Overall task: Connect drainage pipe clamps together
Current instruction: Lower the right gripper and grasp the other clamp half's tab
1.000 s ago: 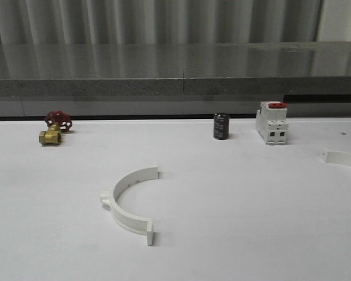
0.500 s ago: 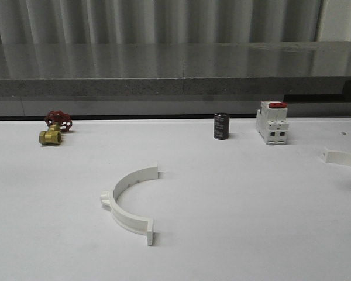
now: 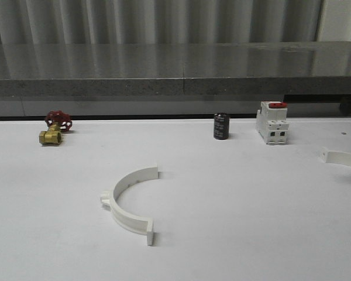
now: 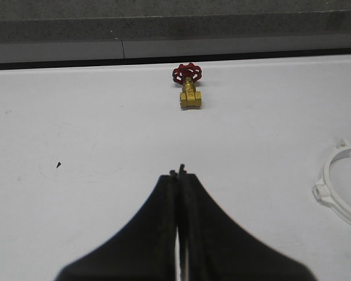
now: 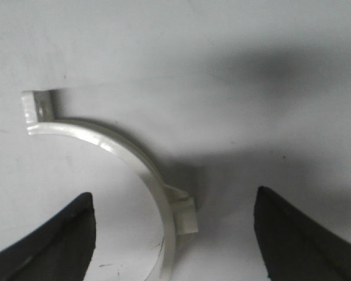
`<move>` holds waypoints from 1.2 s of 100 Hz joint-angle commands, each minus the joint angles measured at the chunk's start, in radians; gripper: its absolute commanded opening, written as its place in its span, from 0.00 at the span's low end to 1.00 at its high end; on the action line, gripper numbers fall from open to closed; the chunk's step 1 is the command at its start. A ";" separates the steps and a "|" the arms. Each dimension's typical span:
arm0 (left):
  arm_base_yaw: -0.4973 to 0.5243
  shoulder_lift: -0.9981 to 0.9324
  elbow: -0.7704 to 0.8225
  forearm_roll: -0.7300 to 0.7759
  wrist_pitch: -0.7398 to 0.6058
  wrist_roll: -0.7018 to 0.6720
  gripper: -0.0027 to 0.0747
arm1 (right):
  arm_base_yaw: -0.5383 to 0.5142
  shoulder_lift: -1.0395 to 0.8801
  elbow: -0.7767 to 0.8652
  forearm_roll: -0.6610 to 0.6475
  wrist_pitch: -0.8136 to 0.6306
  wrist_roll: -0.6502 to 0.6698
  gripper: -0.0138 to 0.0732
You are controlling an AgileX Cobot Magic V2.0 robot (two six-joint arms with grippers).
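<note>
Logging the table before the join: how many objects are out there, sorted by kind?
Drainage pipe clamp halves: 2, near half mid-table, far-right half at the table's right edge
Brass valve with red handwheel: 1
Black cylinder: 1
White breaker with red top: 1
Total: 5

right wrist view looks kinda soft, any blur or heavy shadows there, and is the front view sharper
Right wrist view: the clamp half is soft with glare along its curve, and broad dark shadows lie on the table. Front view: sharper, the other clamp half crisp, with faint shadows.
</note>
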 commanded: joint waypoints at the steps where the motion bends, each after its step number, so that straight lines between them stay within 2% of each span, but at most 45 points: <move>1: -0.001 0.005 -0.029 -0.005 -0.078 0.000 0.01 | -0.006 -0.024 -0.031 -0.006 -0.027 -0.014 0.80; 48: -0.001 0.005 -0.029 -0.005 -0.078 0.000 0.01 | -0.006 0.026 -0.031 -0.006 -0.002 -0.015 0.78; 86: -0.001 0.005 -0.029 -0.005 -0.078 0.000 0.01 | -0.006 0.026 -0.031 0.008 0.027 -0.014 0.48; 108: -0.001 0.005 -0.029 -0.005 -0.078 0.000 0.01 | -0.006 0.026 -0.031 0.009 0.030 -0.014 0.25; 120: -0.001 0.005 -0.029 -0.005 -0.078 0.005 0.01 | -0.006 0.026 -0.031 0.009 0.030 -0.014 0.21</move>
